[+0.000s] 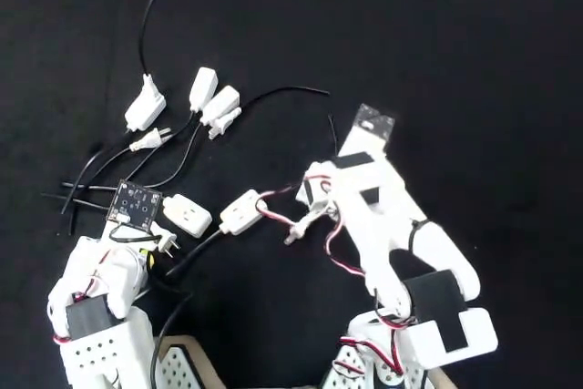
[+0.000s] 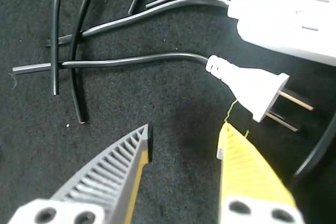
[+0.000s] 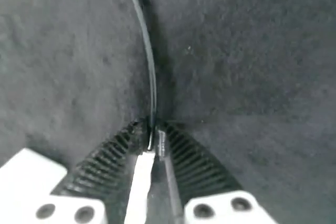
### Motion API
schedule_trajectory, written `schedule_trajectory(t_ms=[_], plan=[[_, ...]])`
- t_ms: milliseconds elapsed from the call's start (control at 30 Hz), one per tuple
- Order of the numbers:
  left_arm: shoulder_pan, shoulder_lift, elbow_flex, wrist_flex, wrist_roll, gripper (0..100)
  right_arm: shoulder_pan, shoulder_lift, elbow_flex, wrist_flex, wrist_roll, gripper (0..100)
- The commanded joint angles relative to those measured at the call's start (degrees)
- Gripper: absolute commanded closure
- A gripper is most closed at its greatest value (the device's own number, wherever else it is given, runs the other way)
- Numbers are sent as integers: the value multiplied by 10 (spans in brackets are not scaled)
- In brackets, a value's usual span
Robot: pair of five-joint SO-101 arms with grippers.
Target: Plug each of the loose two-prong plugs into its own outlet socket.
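My left gripper (image 2: 185, 135) is open just above the black cloth, one finger grey and one yellow. A white two-prong plug (image 2: 252, 87) (image 1: 167, 243) lies flat a little past the yellow fingertip, its black cord trailing away; it also shows by the left arm. A white outlet socket (image 2: 294, 14) lies just beyond it (image 1: 187, 214). My right gripper (image 3: 155, 132) is shut on a narrow white plug body (image 3: 142, 177), whose black cord (image 3: 149, 72) runs away over the cloth. A second socket (image 1: 241, 211) lies beside the right arm (image 1: 364, 189).
Three more white sockets (image 1: 202, 88) and two more loose plugs (image 1: 150, 140) lie at the back left. Several black cords (image 2: 73, 51) cross the cloth by the left arm. The table's right half is bare black cloth (image 1: 492, 116).
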State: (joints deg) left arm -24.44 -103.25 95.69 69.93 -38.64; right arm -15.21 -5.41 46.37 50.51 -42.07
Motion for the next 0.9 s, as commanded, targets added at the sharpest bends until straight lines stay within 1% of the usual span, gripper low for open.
schedule_trajectory(t_ms=[0, 67, 100, 200, 300, 433, 500, 567, 667, 733, 800, 867], plan=[[-4, -3, -1, -9, -2, 787, 0, -1, -117, 135, 70, 987], [-4, -3, -1, -9, -2, 787, 1, 4, -171, 186, 146, 987], [-4, -3, -1, -9, -2, 787, 2, 6, -191, 194, 193, 987], [-4, -3, -1, -8, -2, 787, 10, 30, -249, 197, 338, 987], [-4, -3, -1, -8, -2, 787, 17, 87, -303, 200, 470, 987], [-4, -3, -1, -8, -2, 787, 18, 196, -374, 202, 589, 986], [-4, -3, -1, -8, -2, 787, 17, 251, -403, 206, 629, 971], [-4, -3, -1, -8, -2, 787, 15, 299, -439, 233, 646, 914], [-4, -3, -1, -9, -2, 787, 18, 353, -524, 313, 647, 801], [-4, -3, 0, -9, -2, 787, 19, 381, -587, 381, 649, 747], [-4, -3, 2, -10, -2, 787, 18, 407, -644, 438, 650, 734], [-4, -3, 2, -10, -2, 787, 16, 432, -698, 482, 650, 744]])
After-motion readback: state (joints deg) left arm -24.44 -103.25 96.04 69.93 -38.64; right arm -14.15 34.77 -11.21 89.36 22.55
